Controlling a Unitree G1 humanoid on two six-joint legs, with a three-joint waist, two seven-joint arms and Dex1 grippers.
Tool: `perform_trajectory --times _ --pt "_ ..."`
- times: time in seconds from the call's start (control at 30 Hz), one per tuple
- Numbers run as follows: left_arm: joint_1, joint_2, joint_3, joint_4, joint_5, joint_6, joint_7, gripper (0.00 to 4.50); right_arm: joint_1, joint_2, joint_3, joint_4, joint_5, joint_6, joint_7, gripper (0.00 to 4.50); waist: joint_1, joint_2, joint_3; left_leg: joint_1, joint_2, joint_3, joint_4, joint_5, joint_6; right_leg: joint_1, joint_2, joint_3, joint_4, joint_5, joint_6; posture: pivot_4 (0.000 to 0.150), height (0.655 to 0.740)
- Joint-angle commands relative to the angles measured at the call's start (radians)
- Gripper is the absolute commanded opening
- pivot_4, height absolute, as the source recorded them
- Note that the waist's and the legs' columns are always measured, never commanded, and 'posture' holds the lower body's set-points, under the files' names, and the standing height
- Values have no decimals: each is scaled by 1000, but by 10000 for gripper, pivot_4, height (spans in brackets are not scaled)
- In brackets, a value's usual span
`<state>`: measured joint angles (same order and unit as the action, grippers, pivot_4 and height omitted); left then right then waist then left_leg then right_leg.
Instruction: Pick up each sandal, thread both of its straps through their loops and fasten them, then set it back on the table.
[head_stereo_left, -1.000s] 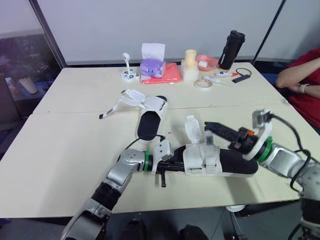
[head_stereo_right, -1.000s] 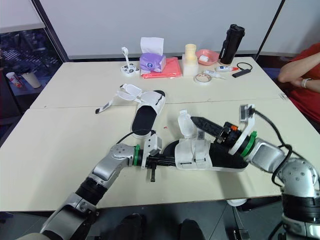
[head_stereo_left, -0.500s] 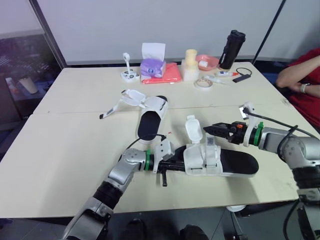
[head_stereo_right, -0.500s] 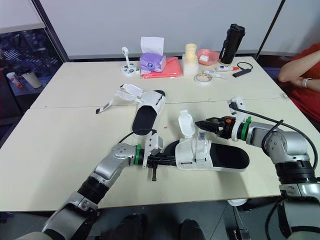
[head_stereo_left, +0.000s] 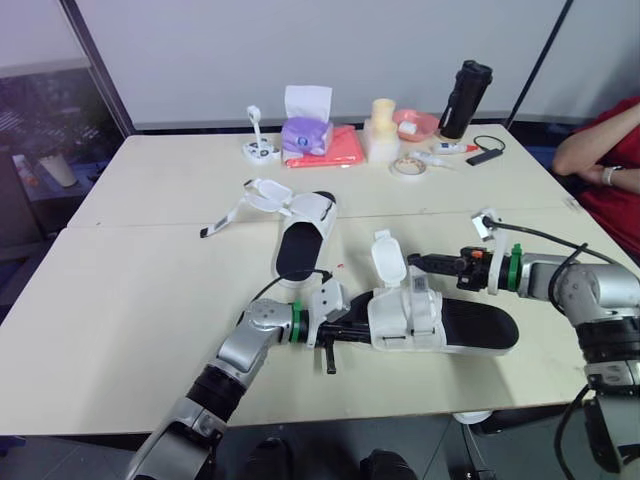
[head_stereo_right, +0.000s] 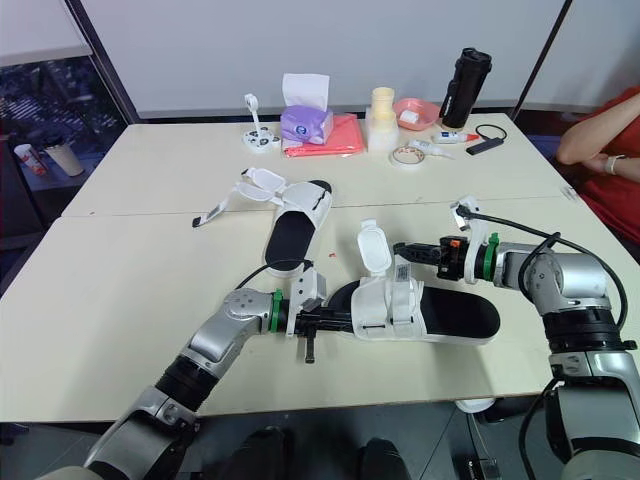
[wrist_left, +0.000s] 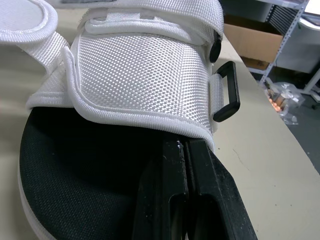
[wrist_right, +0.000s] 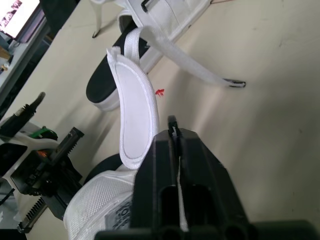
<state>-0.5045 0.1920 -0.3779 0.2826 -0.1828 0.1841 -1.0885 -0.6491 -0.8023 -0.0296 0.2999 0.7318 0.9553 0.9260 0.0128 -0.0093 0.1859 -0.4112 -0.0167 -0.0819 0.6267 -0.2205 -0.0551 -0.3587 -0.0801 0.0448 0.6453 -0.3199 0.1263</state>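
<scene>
Toward the left of the table lies the far sandal, flat on its sole, with both straps undone and one long strap trailing out to its left; nothing has been done to it. Nearer and to the right, the left gripper lies low at the toe end of the near sandal. Its fingers are clenched together against the rim of the black footbed, just under the white upper, and I cannot tell whether they pinch any of it. This sandal rests on the table too, toe toward the left arm. One strap runs up off the upper to the right gripper's tips, while a flap stands upright and loose on the far side. A black loop sticks out empty from the side of the upper. The right gripper hovers at the far side of the sandal, clenched on the end of the raised strap, tips pointing at the flap and just beside it. I judge the step in hand to be the threading of this first sandal's open strap, with the left arm bracing the toe. Next the right fingers would likely need to steer the strap's end down into the loop without dragging the sandal out from under the left gripper.
</scene>
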Motion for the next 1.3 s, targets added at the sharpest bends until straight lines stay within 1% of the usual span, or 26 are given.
perform_trajectory --times 0.03,0.1,0.2,0.47,0.63,0.73,0.83,1.03,1.07,1.17,1.3 --pt "23 7 -26 44 48 21 30 0 -6 11 -90 -45 31 -2 18 446 0 0 0 0 0 0 0 0 0 0 0 0 0 0 0 1500 7400" --pt "23 8 -26 45 48 22 28 0 -2 26 -110 -44 30 -2 8 446 -1 0 0 0 0 0 0 0 0 0 0 0 0 0 0 1500 7400" --pt "23 8 -27 46 48 22 26 0 10 41 -100 -37 -9 -16 -12 446 0 0 0 0 0 0 0 0 0 0 0 0 0 0 0 1500 7400" --pt "21 11 -29 47 50 20 26 0 47 36 26 -57 -157 -53 2 446 -2 0 0 0 -1 0 0 0 0 0 0 0 0 0 0 1500 7400" --pt "20 12 -26 49 49 20 27 0 53 14 123 -55 -284 -101 2 446 -3 0 0 1 -1 -1 0 0 0 1 0 0 0 0 1 1500 7400" --pt "21 12 -26 50 49 19 28 0 57 9 141 -55 -314 -121 21 446 -3 -1 -1 2 -1 -1 0 0 0 1 0 0 0 0 1 1500 7400" --pt "22 11 -26 50 48 18 29 0 58 13 127 -63 -313 -132 44 9596 -2 -1 -1 2 -1 -1 0 0 0 2 0 0 0 0 1 1500 7400" --pt "22 9 -27 53 48 16 31 0 40 21 80 -53 -326 -154 60 41240 -3 -1 -1 2 -1 -1 -1 0 0 1 0 0 0 0 1 1500 7400" --pt "22 9 -27 54 49 16 31 0 14 27 53 -25 -323 -153 46 43996 -4 -1 -1 2 -1 -1 -1 0 0 1 0 0 0 0 1 1500 7400" --pt "21 8 -28 57 50 13 30 0 -68 32 -21 70 -306 -150 26 43996 -5 0 0 2 -1 -1 -1 0 0 1 0 0 0 0 1 1500 7400" --pt "16 8 -28 67 53 6 31 0 -136 29 -60 135 -283 -147 61 43996 -2 0 0 2 -2 -1 -1 0 0 1 -1 0 0 0 1 1500 7400"
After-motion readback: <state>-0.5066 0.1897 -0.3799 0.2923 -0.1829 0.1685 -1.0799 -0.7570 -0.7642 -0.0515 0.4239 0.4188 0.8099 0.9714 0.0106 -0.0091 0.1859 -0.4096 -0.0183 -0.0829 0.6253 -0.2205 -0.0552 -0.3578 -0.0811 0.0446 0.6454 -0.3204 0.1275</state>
